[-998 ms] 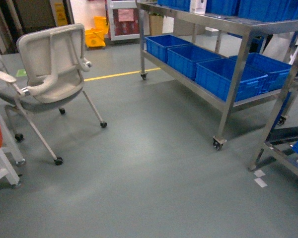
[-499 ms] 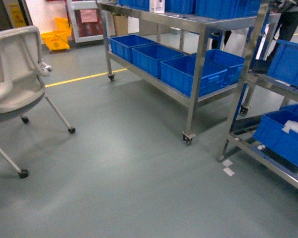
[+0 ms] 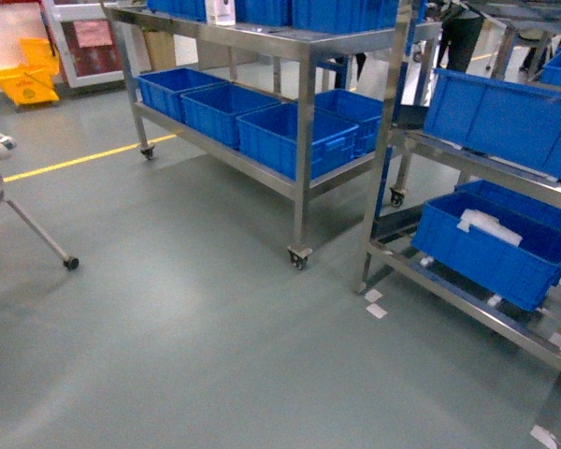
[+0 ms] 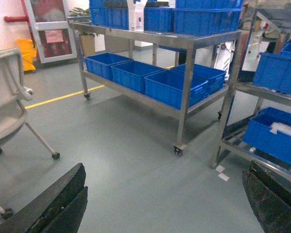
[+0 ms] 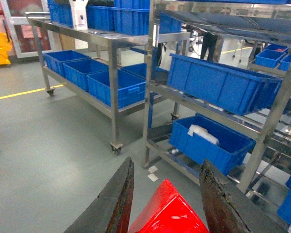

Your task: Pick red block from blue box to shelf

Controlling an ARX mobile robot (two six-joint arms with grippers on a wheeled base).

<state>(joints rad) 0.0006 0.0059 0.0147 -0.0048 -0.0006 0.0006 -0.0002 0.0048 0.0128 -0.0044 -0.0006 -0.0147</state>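
Note:
The red block (image 5: 169,211), glossy and seen corner-on, sits between the dark fingers of my right gripper (image 5: 167,162), which is shut on it. It hangs above the grey floor in front of the shelf (image 5: 149,97), a stainless-steel multi-tier rack holding dark blue crates. The same shelf (image 3: 385,150) stands at the right of the head view. My left gripper (image 4: 165,167) is open with only floor between its fingers. The blue box is out of view. Neither gripper shows in the head view.
A low steel trolley (image 3: 304,103) loaded with dark blue crates (image 3: 290,140) stands left of the shelf on casters. A chair leg (image 3: 37,238) reaches in at the far left. Behind are a yellow mop bucket (image 3: 23,82) and a yellow floor line (image 3: 75,159).
The head view has swung to the right: the chair has slid almost out at the left, and the trolley and the shelf have come toward the middle.

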